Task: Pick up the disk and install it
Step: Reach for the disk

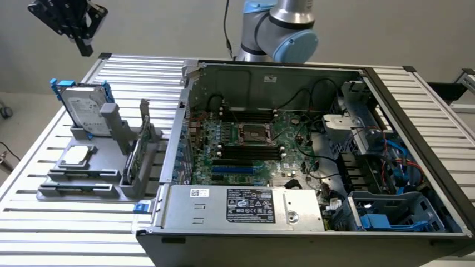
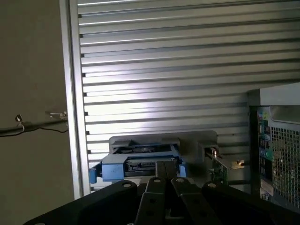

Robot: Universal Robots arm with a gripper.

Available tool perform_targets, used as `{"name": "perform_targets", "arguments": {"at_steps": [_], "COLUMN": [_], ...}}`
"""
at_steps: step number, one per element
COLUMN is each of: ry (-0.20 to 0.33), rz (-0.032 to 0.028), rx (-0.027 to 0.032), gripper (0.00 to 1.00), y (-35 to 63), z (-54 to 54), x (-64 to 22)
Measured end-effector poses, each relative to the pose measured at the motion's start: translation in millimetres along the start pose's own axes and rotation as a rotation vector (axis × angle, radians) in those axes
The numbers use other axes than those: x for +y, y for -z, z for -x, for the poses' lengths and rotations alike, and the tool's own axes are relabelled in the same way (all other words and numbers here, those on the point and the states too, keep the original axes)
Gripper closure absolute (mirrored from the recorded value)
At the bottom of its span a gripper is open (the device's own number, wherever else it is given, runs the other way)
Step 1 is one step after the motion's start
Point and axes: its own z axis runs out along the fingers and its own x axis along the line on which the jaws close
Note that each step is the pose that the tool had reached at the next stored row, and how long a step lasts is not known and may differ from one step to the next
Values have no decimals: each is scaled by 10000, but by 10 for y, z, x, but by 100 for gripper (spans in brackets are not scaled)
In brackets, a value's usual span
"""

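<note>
**Jaws shut, empty, high over the disk**

Gripper (image 1: 84, 49) hangs with jaws closed on nothing. Disk (image 1: 84, 107) stands on edge in grey rack (image 1: 89, 172), well below the jaws, no contact. Wrist view: disk sits just beyond the closed fingertips (image 2: 154, 192).

I work in a robotics lab or test workshop, not a home. My bench is a table (image 1: 44, 222) of ribbed aluminium slats, bare metal all over. On it, toward the exterior view's right, lies a desktop computer case (image 1: 275, 75) with its side off, motherboard (image 1: 252, 139) and cables exposed. At the exterior view's left a grey rack (image 1: 82, 186) holds the disk (image 1: 85, 108) upright. My arm (image 1: 286, 28) rises at the far edge, before a plain pale wall (image 1: 163, 28)
</note>
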Motion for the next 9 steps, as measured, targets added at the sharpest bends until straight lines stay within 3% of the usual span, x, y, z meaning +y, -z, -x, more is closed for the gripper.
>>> {"name": "perform_targets", "arguments": {"at_steps": [9], "ry": [-1], "rz": [-1], "rx": [33], "gripper": [89], "y": [-30], "z": [-408], "x": [-30]}}
